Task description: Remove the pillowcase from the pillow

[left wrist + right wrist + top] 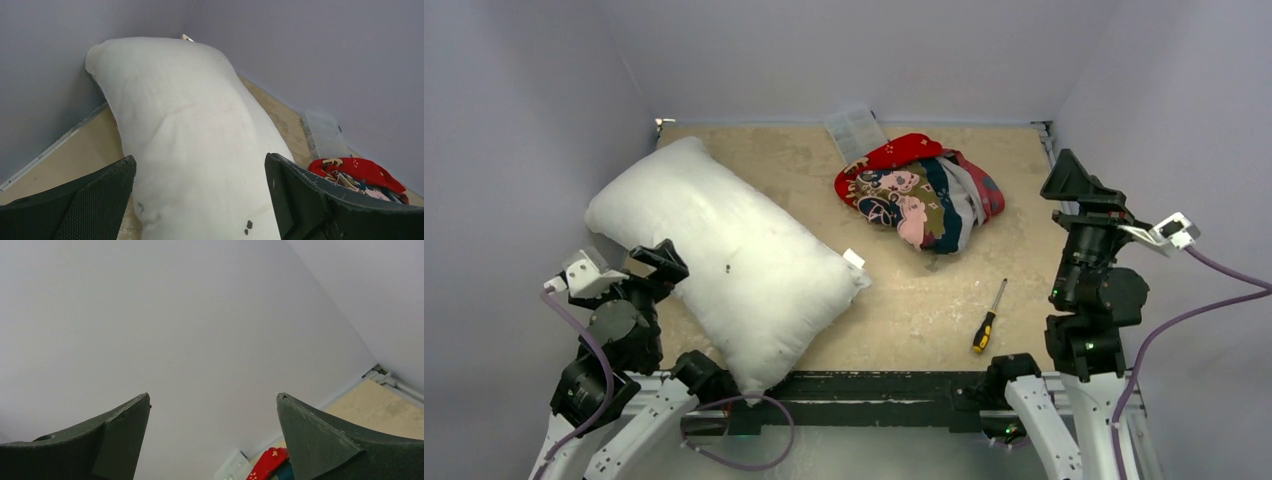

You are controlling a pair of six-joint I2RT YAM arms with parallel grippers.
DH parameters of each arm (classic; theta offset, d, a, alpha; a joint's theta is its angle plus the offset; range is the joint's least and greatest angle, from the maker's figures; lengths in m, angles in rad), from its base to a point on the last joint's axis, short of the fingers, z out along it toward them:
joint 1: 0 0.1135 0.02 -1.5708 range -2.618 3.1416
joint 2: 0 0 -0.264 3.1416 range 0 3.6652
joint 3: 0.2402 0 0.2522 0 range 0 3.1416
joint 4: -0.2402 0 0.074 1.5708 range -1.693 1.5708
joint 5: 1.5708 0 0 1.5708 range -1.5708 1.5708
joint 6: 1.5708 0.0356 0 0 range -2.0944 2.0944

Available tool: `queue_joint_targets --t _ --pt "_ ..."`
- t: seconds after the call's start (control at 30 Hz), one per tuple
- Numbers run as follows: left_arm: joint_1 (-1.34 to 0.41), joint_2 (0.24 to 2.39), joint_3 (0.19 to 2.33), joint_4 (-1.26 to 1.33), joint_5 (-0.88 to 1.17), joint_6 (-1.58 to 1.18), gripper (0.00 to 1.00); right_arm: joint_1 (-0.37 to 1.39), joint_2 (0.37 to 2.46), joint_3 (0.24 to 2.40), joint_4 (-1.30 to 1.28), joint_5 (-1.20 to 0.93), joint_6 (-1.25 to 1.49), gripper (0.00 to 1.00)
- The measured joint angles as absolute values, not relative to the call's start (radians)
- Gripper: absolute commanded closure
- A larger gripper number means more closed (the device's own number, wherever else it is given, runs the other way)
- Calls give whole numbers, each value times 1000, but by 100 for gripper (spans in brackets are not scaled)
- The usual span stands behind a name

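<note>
Pillow point(724, 260) lay plump, white and bare at left from overhead, the pillowcase point(919, 190) a crumpled red heap well apart. By the left wrist camera, I saw the left gripper point(200, 159) spread wide and empty over its smooth cloth. By the right wrist camera, the right gripper point(213, 396) gaped empty toward a blank wall point(175, 315).

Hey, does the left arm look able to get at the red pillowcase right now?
Probably not directly. The pillow lies between the open left end effector and the pillowcase, which sits crumpled farther back and to the right.
</note>
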State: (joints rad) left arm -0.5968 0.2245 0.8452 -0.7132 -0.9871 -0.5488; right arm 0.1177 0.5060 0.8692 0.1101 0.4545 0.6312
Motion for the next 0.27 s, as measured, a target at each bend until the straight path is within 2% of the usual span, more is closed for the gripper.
queue_joint_targets --t 0.27 --pt "-597 204 824 -719 -1026 -569 1 118 537 869 93 463 644 2"
